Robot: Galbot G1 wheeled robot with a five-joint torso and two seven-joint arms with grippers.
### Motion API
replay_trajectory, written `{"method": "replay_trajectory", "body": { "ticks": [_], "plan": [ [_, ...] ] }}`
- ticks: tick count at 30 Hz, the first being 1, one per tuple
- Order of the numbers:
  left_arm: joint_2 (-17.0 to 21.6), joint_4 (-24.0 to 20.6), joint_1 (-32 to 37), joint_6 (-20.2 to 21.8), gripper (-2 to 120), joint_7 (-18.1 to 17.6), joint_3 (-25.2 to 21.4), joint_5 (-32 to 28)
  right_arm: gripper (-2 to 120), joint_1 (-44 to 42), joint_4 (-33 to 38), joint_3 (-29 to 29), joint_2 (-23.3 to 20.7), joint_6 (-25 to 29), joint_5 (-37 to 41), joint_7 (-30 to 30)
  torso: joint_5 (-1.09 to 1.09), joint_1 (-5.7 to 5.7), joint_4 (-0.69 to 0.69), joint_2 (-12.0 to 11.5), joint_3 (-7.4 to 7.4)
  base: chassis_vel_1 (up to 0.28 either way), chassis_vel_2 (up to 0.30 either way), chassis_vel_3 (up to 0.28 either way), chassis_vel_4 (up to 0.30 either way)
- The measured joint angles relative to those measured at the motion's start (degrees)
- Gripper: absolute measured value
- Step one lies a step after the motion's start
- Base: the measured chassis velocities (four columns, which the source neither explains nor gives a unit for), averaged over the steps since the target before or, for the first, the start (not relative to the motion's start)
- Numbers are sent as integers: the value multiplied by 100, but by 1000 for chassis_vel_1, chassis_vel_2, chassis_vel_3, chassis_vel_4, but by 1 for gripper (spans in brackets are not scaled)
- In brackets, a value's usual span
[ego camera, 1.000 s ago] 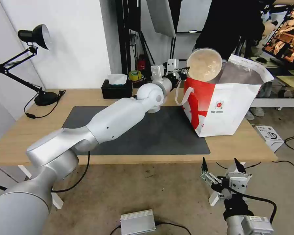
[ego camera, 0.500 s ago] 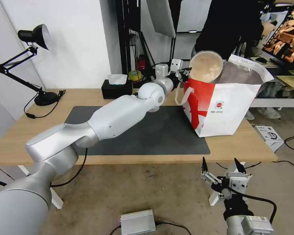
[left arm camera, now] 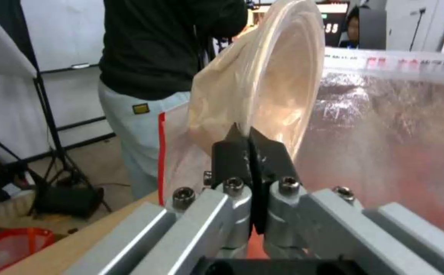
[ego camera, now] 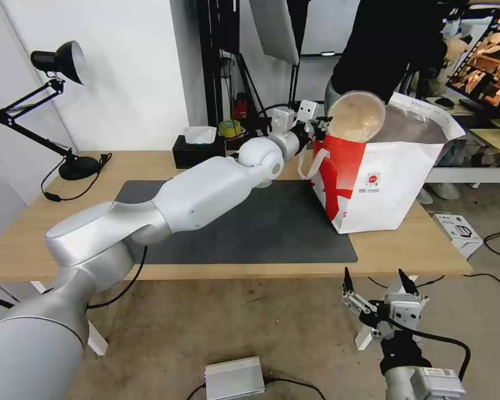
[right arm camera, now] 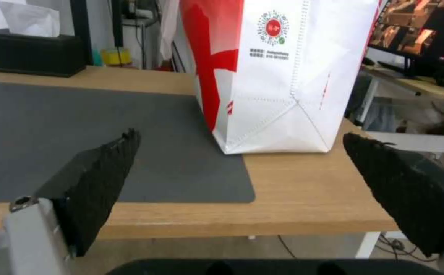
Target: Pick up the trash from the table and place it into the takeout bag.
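My left gripper [ego camera: 323, 123] is shut on the rim of a shallow beige pulp bowl [ego camera: 356, 116], a piece of the trash. The bowl hangs tilted on edge at the open top of the red-and-white takeout bag [ego camera: 379, 180], partly below its rim. In the left wrist view the black fingertips [left arm camera: 235, 147] pinch the bowl [left arm camera: 268, 80] in front of the bag's silver lining [left arm camera: 385, 126]. The bag stands on the table [ego camera: 33, 222] at the right end of the grey mat [ego camera: 261, 228]. My right gripper [ego camera: 379, 284] hangs open in front of the table's front edge; its view faces the bag [right arm camera: 278, 72].
A black tissue box [ego camera: 197, 151] sits at the table's back edge, and a black desk lamp [ego camera: 55, 66] stands at the back left. A person in dark clothes stands behind the bag. A grey box [ego camera: 234, 378] with cables lies on the floor.
My left arm has moved slightly to the right with the bowl, which was already at the bag's opening. The right arm has not moved.
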Motion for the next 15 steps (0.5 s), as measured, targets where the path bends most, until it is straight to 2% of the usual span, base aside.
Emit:
{"method": "replay_trajectory", "body": {
  "ticks": [6,9,13,15],
  "plan": [
    [-116,190,-73,22,0,144,65,119,100,0,0,0,0,0,0,0,0,0,0,0,0,0,0,0,0],
    [-141,213,-73,-59,4,178,78,159,100,0,0,0,0,0,0,0,0,0,0,0,0,0,0,0,0],
    [-155,179,-63,-164,24,202,108,207,100,0,0,0,0,0,0,0,0,0,1,0,0,0,0,0,0],
    [-153,169,-62,-189,27,205,116,231,100,0,0,0,0,0,0,0,0,0,0,0,0,0,0,0,0]
  ]
}}
